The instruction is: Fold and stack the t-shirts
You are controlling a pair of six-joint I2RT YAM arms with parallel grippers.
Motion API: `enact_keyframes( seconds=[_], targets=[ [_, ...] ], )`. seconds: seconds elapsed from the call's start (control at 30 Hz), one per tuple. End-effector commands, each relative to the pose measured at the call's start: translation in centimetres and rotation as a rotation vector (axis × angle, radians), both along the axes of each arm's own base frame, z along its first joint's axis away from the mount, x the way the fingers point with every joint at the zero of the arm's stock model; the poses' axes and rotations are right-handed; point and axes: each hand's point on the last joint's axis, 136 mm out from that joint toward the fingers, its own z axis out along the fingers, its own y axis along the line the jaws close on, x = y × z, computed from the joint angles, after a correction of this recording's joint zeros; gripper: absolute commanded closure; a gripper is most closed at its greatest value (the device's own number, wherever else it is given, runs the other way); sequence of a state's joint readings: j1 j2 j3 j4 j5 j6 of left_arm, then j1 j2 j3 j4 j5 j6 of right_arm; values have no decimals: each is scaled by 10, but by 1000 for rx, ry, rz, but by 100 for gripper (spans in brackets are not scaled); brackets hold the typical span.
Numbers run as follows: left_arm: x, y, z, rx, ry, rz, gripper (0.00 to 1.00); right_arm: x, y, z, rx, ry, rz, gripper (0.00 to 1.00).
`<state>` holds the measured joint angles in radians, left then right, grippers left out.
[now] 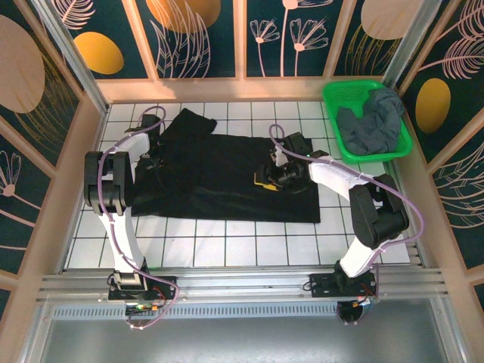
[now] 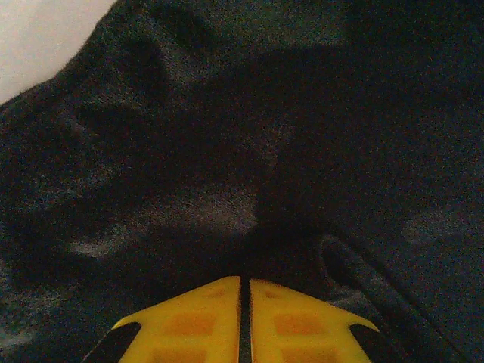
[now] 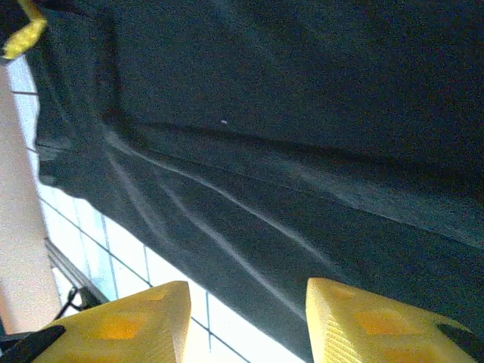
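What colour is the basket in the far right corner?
The basket is bright green, clearest in the top external view.

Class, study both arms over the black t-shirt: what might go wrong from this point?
The left gripper is shut on a small pinch of the black t-shirt; lifting could let it slip or bunch the cloth. The right gripper is open, holding nothing; if only one side is pulled, the fold may skew.
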<state>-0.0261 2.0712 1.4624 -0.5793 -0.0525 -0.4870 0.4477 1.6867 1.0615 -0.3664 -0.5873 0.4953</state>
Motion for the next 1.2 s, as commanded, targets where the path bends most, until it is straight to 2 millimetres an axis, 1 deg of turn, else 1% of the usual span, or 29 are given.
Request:
enact_keyframes(
  seconds=[0.0, 0.03, 0.1, 0.2, 0.27, 0.3, 0.33, 0.4, 0.47, 0.53, 0.6, 0.63, 0.7, 0.73, 0.77, 0.87, 0.9, 0.93, 1.07, 1.17],
  targets=[
    [2, 8, 9, 30, -24, 16, 83, -4, -21, -6, -58, -15, -43, 56],
    [1, 10, 10, 41, -21, 15, 81, -4, -27, -9, -66, -15, -63, 56],
    [1, 15, 16, 66, -33, 13, 81, -6, -39, -14, -91, -15, -98, 57],
    [4, 13, 48, 51, -142, 9, 77, -7, -58, -18, -131, -30, -154, 58],
    [-4, 5, 64, 6, -171, 11, 76, -6, -72, -17, -159, -44, -201, 60],
    [-11, 2, 66, -17, -165, 20, 76, -5, -79, -18, -173, -46, -224, 62],
    [-23, -1, 64, -46, -145, 38, 77, -5, -86, -19, -189, -44, -247, 64],
    [-49, -9, 52, -106, -88, 72, 80, -6, -99, -26, -224, -19, -288, 68],
    [-79, -18, 34, -171, -22, 119, 83, -10, -109, -38, -262, 25, -315, 71],
    [-102, -25, 16, -223, 31, 157, 84, -13, -117, -49, -301, 59, -335, 73],
    [-116, -27, 7, -247, 50, 191, 85, -15, -121, -57, -328, 81, -345, 73],
    [-127, -27, -4, -245, 85, 211, 86, -16, -123, -62, -344, 95, -347, 73],
    [-139, -23, -17, -230, 128, 246, 87, -23, -129, -74, -383, 136, -348, 73],
    [-149, -20, -29, -208, 174, 273, 88, -28, -132, -81, -412, 164, -344, 73],
    [-156, -17, -35, -194, 194, 295, 89, -34, -136, -89, -442, 194, -340, 74],
    [-177, -11, -44, -171, 222, 365, 93, -53, -143, -104, -516, 263, -318, 74],
    [-180, -11, -39, -179, 199, 386, 93, -59, -146, -107, -537, 283, -318, 74],
    [-188, -10, -41, -175, 203, 412, 92, -67, -147, -109, -552, 301, -311, 74],
    [-218, -1, -39, -135, 219, 476, 92, -92, -140, -109, -566, 341, -269, 74],
    [-231, 5, -32, -110, 213, 507, 92, -110, -133, -105, -567, 364, -228, 73]
  ],
)
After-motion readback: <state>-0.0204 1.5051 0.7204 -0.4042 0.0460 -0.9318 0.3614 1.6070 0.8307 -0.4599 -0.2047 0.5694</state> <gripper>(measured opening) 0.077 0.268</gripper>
